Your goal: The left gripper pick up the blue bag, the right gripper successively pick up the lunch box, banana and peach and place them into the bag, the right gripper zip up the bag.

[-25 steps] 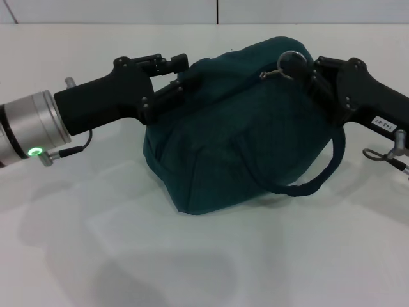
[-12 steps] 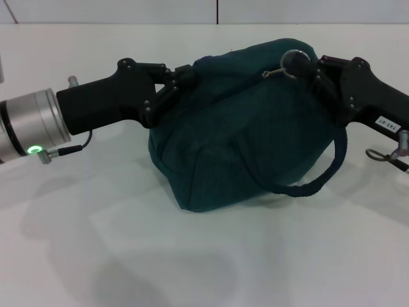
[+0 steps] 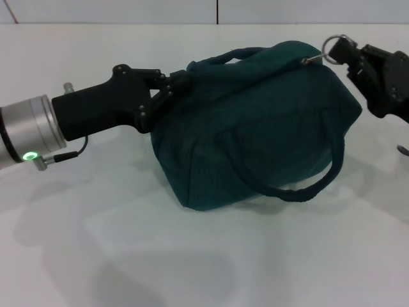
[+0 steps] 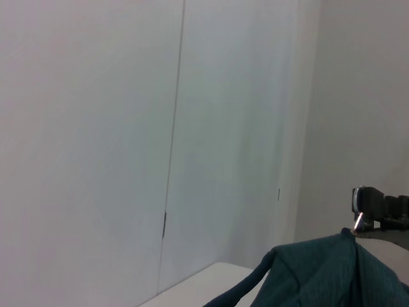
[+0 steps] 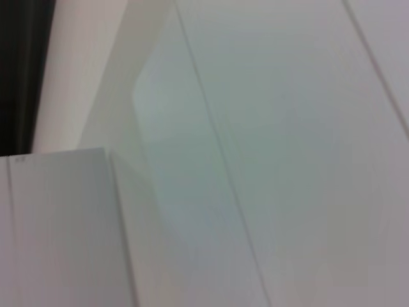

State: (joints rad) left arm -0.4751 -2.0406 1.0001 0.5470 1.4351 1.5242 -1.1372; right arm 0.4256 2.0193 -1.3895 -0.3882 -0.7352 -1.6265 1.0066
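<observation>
The blue bag (image 3: 255, 121), dark teal and bulging, lies on the white table. My left gripper (image 3: 172, 86) is shut on the bag's left end near the top. At the bag's upper right corner my right gripper (image 3: 350, 54) is shut on the zipper pull, whose metal ring (image 3: 330, 46) sticks out beside its fingers. The bag's top looks closed along its length. One carry strap (image 3: 307, 188) hangs down the front. The left wrist view shows the bag's top (image 4: 319, 275) and the right gripper (image 4: 377, 208) beyond it. Lunch box, banana and peach are out of view.
The white table (image 3: 192, 256) spreads in front of the bag and to both sides. A white wall (image 3: 128, 9) runs along the back. The right wrist view holds only wall panels (image 5: 255, 160).
My right gripper has moved right and slightly up, drawing the zipper pull along the bag's top to its right end. The bag has stretched rightward. The left gripper has closed on the bag.
</observation>
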